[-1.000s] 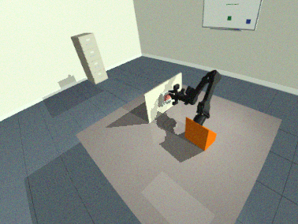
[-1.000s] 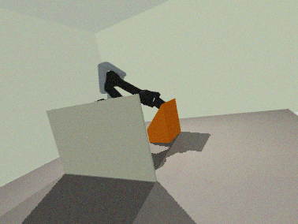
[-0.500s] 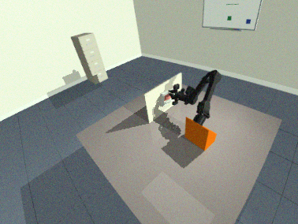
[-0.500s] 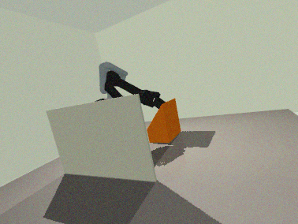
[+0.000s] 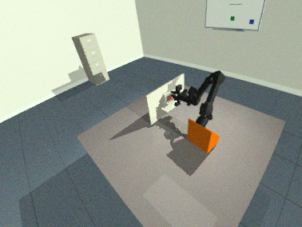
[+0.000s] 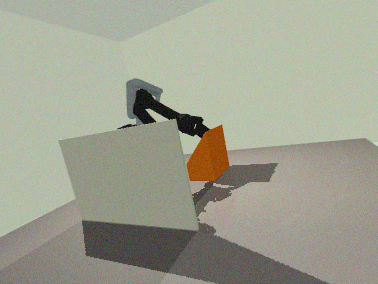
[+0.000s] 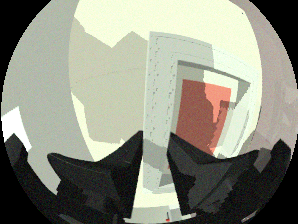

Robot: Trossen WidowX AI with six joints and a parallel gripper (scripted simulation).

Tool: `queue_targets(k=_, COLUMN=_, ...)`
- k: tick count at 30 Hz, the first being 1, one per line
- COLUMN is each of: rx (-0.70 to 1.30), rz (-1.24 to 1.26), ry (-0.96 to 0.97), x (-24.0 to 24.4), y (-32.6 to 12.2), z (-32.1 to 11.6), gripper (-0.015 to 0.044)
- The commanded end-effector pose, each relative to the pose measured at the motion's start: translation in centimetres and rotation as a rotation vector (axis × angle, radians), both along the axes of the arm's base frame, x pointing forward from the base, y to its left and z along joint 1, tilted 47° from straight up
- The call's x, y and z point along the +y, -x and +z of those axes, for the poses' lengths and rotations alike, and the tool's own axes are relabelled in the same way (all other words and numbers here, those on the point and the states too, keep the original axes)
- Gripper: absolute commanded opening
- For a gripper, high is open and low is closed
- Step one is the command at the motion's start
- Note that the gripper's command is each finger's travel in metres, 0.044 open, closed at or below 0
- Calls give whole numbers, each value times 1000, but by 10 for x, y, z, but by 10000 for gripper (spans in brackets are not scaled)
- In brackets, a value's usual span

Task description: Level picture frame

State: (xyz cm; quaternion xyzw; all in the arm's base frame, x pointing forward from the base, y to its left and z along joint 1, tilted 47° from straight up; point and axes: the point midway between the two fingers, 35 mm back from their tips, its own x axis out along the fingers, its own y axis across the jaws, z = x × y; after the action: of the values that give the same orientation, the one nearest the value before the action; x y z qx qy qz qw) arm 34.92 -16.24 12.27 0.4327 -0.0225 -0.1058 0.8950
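Note:
The picture frame [image 7: 161,75] [image 5: 169,98], pale with a red picture, hangs against the front of an upright cream panel [image 5: 153,105] [image 6: 125,175] [image 7: 110,20]. In the wrist view its top edge slopes down to the right while its left bar is nearly upright; with the slanted view I cannot tell its true tilt. My black gripper [image 7: 156,136] [image 5: 175,96] is shut on the lower part of the frame's left bar, one finger on each side of it. The screw and the notched strip are hidden behind the frame. In the exterior view the panel hides the frame and the fingers.
An orange wedge-shaped block [image 5: 200,136] [image 6: 209,160] stands beside the arm's base. The panel stands on a pinkish mat [image 5: 120,160]. A filing cabinet [image 5: 91,56] and a whiteboard [image 5: 240,9] are far back at the room's walls. Shadows of the arm fall across the panel and frame.

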Motion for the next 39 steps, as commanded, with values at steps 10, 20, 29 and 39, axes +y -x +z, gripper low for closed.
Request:
queue_targets(k=10, rx=-6, rz=7, ry=-3, x=2, y=0, z=2, gripper=0)
queue_targets(k=20, rx=-6, rz=7, ry=-3, x=3, y=-1, z=2, gripper=0)
queue_targets(k=29, rx=-6, rz=7, ry=-3, x=3, y=-1, z=1, gripper=0)
queue_targets(k=39, rx=-6, rz=7, ry=-3, x=4, y=-1, z=1, gripper=0)
